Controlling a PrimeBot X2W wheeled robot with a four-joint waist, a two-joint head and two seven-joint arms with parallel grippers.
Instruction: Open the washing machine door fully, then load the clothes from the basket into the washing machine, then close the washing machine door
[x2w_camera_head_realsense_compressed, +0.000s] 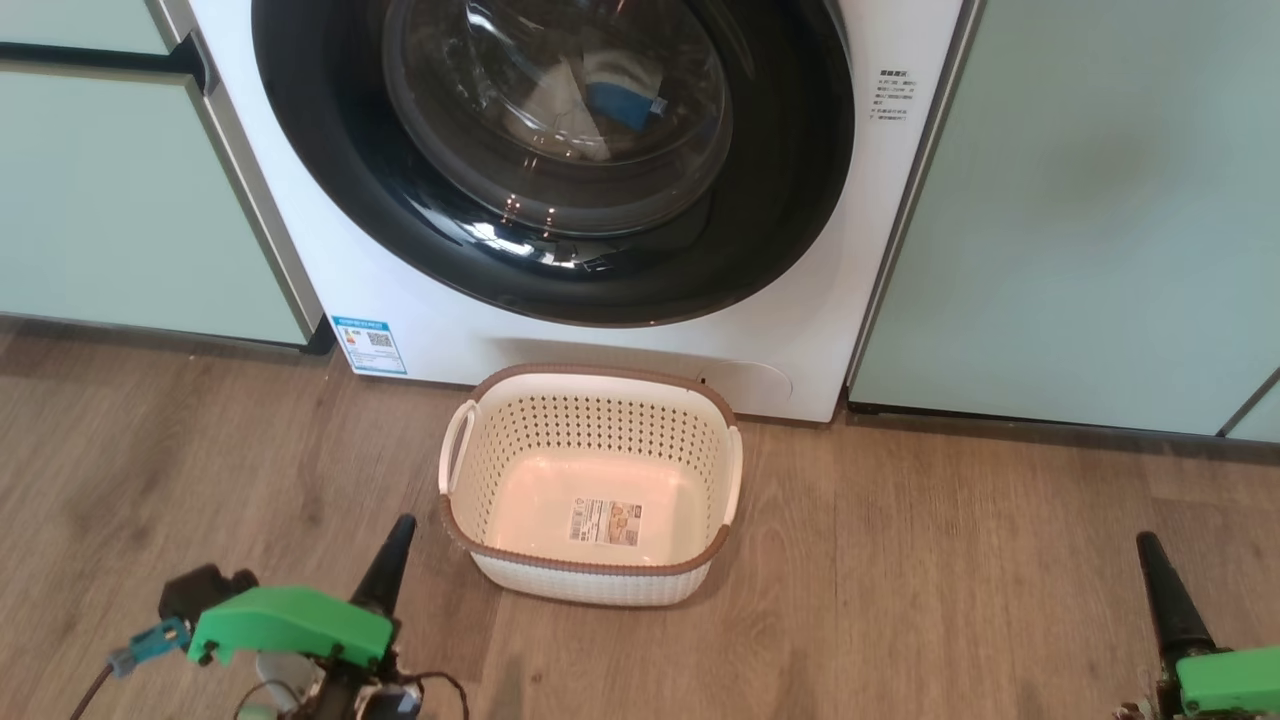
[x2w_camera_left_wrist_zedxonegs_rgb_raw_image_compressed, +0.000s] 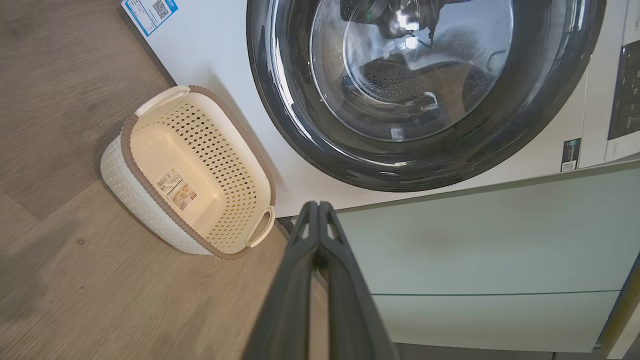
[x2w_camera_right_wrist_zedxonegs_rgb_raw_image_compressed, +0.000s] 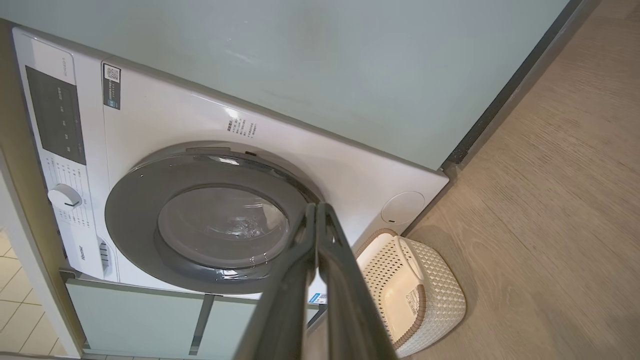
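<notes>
Left claw (x2w_camera_head_realsense_compressed: 401, 527), right claw (x2w_camera_head_realsense_compressed: 1147, 545) closed.

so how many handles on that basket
2. The left handle is on the basket's left end and the right handle on its right end, both white loops at the brown rim. None seems hidden.

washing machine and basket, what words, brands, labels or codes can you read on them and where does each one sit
"Hisense", as far as it reads, small and sideways: washing machine front, below the dial.
Blue-edged QR sticker, lower front corner: too small to read.
Printed notice beside the door: too small.
Dark QR sticker, top of the front: too small.
Label inside the basket: too small.
</notes>
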